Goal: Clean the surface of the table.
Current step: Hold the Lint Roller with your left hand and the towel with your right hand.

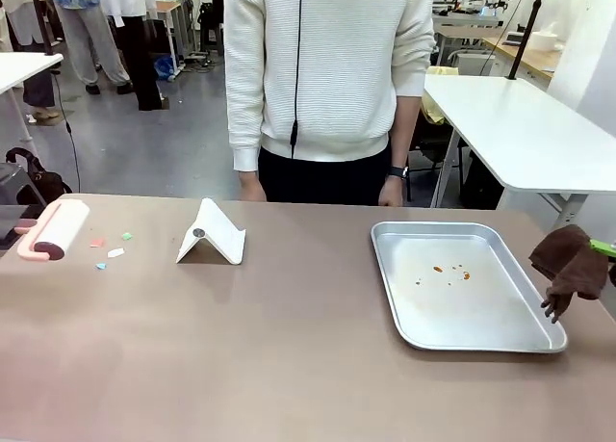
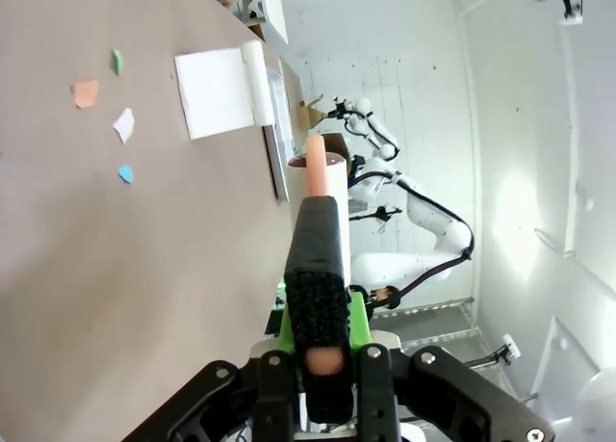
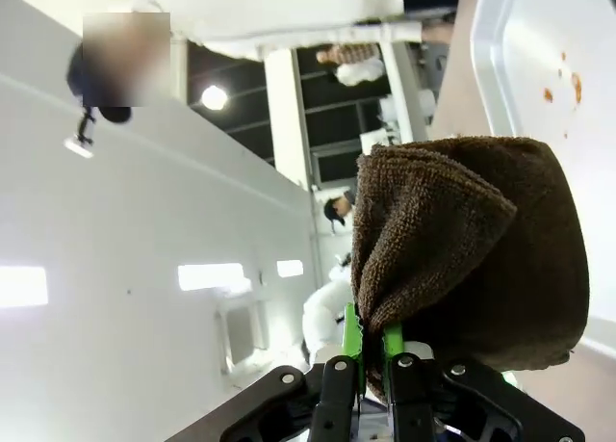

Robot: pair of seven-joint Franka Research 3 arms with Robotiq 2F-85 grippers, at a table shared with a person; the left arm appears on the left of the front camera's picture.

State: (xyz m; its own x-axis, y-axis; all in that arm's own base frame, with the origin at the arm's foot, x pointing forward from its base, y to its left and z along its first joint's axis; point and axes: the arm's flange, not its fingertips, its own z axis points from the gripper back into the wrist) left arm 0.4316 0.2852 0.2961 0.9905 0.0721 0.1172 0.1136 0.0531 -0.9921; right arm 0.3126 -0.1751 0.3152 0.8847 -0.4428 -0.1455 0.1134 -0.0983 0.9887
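The brown table [image 1: 289, 346] carries a few coloured paper scraps [image 1: 111, 247] at its left, beside a lint roller [image 1: 53, 230] with a pink handle and white roll. In the left wrist view my left gripper [image 2: 322, 317] is shut on the roller's handle, and the roll [image 2: 327, 187] points away, with the scraps [image 2: 123, 124] off to the left. At the table's right edge a brown cloth [image 1: 573, 264] hangs beside the tray. My right gripper [image 3: 369, 351] is shut on that cloth [image 3: 472, 240].
A silver tray [image 1: 435, 227] with small orange crumbs [image 1: 450, 269] lies right of centre. A white folded stand [image 1: 212, 235] sits left of centre. A person in a white sweater stands at the far edge, hands down. White tables stand beyond.
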